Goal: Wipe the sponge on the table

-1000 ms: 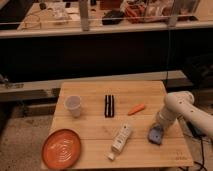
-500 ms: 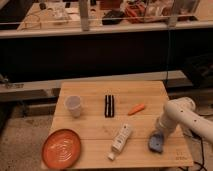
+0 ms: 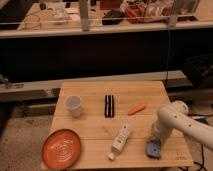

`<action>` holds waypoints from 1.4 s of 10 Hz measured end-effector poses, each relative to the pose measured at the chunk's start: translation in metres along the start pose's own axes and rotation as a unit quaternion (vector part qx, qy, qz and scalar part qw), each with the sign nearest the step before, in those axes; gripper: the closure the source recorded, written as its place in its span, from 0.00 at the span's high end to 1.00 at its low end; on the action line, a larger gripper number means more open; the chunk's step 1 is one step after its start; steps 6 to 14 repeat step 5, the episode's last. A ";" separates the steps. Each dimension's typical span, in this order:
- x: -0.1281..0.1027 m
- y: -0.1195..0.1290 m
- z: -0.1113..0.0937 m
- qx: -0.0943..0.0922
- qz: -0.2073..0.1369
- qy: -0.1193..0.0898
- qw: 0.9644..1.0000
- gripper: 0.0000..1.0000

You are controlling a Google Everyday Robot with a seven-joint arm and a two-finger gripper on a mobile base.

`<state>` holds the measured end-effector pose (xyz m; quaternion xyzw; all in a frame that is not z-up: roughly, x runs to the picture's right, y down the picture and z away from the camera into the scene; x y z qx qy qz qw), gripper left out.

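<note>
Compared with a second before, your sponge had slid toward the front edge of the table. It started about level with the top end of the white bar, and by this moment it lay near the front right corner, level with the bar's lower end. It kept sliding at about the same pace throughout. The arm followed it, its rounded white elbow sinking lower and nearer the front of the table.

Your arm reached in from the right, bent at the elbow above the table's right side, with the last link pointing steeply down. The gripper sat right on top of the sponge, touching it. You could not tell whether it clasped the sponge or only pressed on it.

The rest had not moved: the cup at the left, the black bar in the middle, the carrot just right of it and the plate at the front left corner.
</note>
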<state>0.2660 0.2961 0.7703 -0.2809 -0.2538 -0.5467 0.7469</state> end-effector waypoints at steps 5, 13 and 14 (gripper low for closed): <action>-0.010 -0.056 -0.007 0.003 -0.072 0.005 0.997 0.00; -0.010 -0.056 -0.007 0.003 -0.072 0.005 0.997 0.00; -0.010 -0.056 -0.007 0.003 -0.072 0.005 0.997 0.00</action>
